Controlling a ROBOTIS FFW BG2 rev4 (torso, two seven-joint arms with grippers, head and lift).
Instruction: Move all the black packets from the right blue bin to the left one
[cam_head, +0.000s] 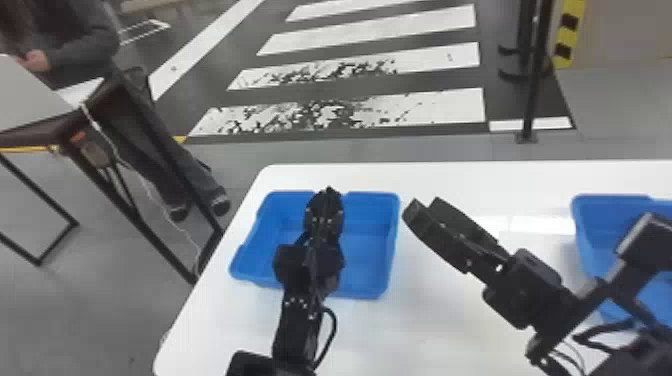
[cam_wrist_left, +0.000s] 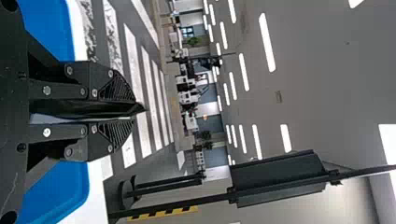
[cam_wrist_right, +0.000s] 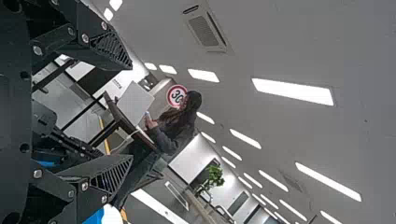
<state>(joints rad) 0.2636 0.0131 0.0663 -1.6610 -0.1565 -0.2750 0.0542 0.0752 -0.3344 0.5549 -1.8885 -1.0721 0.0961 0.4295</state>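
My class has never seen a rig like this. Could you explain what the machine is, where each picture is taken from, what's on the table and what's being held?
It is a robot with two black arms. One picture looks forward and down from its head; the other two come from cameras on its wrists and lie on their side. On the white table stand two blue bins, the left bin and the right bin. The left gripper, over the left bin, is closed; whether it pinches something thin, I cannot tell. The right gripper, between the bins, is open and holds nothing.
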